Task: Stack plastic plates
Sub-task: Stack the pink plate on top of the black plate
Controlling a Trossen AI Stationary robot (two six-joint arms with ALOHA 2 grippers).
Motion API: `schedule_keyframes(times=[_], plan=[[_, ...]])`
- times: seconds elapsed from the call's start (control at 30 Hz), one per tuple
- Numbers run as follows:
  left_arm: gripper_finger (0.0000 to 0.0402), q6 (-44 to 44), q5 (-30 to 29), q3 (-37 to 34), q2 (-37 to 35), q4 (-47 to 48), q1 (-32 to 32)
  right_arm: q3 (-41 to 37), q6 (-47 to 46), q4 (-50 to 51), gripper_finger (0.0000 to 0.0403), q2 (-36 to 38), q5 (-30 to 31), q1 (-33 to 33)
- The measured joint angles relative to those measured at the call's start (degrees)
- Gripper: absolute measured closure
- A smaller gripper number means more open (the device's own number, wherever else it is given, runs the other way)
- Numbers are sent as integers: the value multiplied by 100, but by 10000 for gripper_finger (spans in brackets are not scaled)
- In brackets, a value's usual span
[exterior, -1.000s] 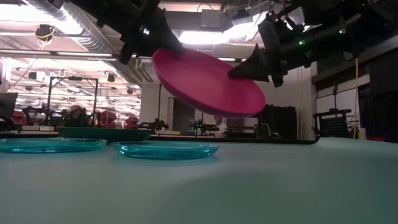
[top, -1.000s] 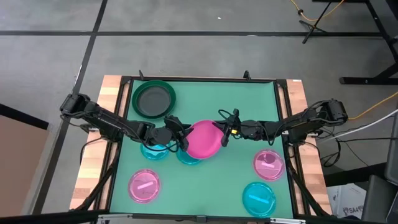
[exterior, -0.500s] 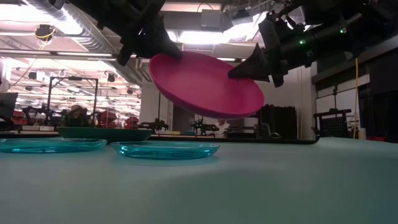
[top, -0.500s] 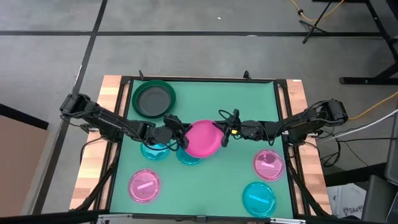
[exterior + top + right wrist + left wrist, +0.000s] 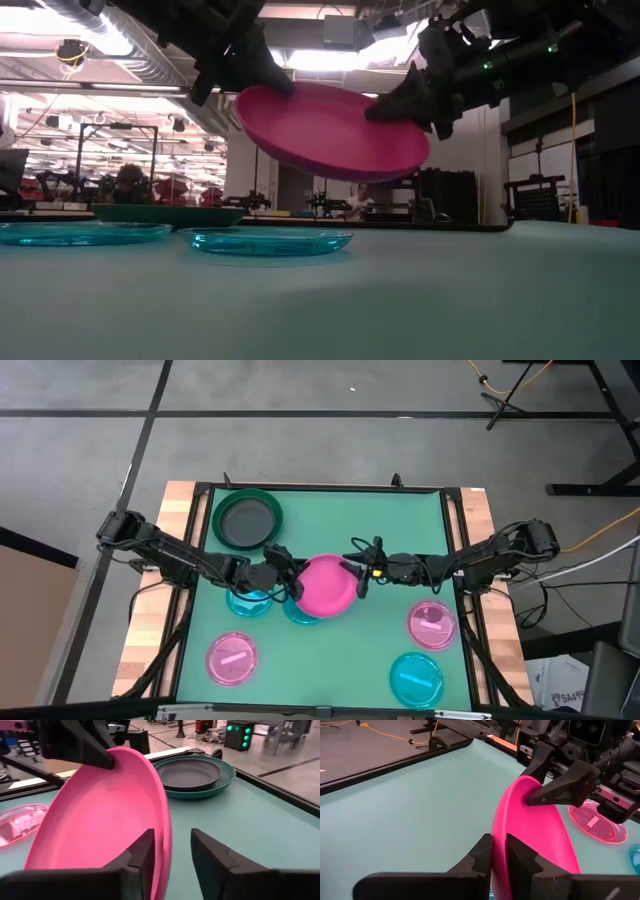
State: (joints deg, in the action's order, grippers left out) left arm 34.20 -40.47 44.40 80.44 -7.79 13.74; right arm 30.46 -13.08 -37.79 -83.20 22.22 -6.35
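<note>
The solid pink plate [image 5: 325, 585] hangs in the air over the table's middle, between my two grippers. My left gripper [image 5: 288, 582] is shut on its left rim. My right gripper [image 5: 355, 580] is open, with its fingers standing on either side of the right rim [image 5: 166, 837]. The dark green plate [image 5: 247, 518] lies at the far left with the dark grey plate [image 5: 243, 517] inside it. Two cyan plates [image 5: 250, 602] [image 5: 300, 612] lie flat below the pink plate. My left gripper pinches the pink plate's rim [image 5: 498, 832] between its two fingers, coming level from the table's left. The plate is lifted clear and slopes a little down toward the table's right [image 5: 330, 135]. My right gripper has one finger [image 5: 145, 851] close against the plate's inner face; I cannot tell whether it touches.
Translucent pink plates lie at the near left [image 5: 232, 658] and at the right [image 5: 432, 623]. A third cyan plate [image 5: 415, 678] lies at the near right. Black rails [image 5: 330, 488] frame the green table top. Free room lies in the far middle.
The pink plate has tipped nearer to level: its edge at my right gripper has risen, while the edge in my left gripper has stayed almost in place. My right gripper has stayed at about the same height.
</note>
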Motion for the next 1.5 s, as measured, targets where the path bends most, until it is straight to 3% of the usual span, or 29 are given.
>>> schedule_keyframes(times=[0.43, 0.7, 1.0, 1.3, 1.5], plan=[[386, 15, -73, 0, -15, 232, -2, 0, 377, 37, 274, 249, -258, -2], [389, 17, -45, 2, -28, 280, -57, -2, 1183, 124, 274, 750, -232, -1], [389, -35, 164, 8, -193, 457, -347, -4, 1781, 1177, 274, 1645, -219, 0], [389, -42, 413, 9, -1158, 1784, -1059, -24, 1812, 2379, 274, 2577, -227, 0], [389, -38, 523, 9, -1961, 2780, -1819, -3, 1810, 2599, 274, 2702, -366, -2]])
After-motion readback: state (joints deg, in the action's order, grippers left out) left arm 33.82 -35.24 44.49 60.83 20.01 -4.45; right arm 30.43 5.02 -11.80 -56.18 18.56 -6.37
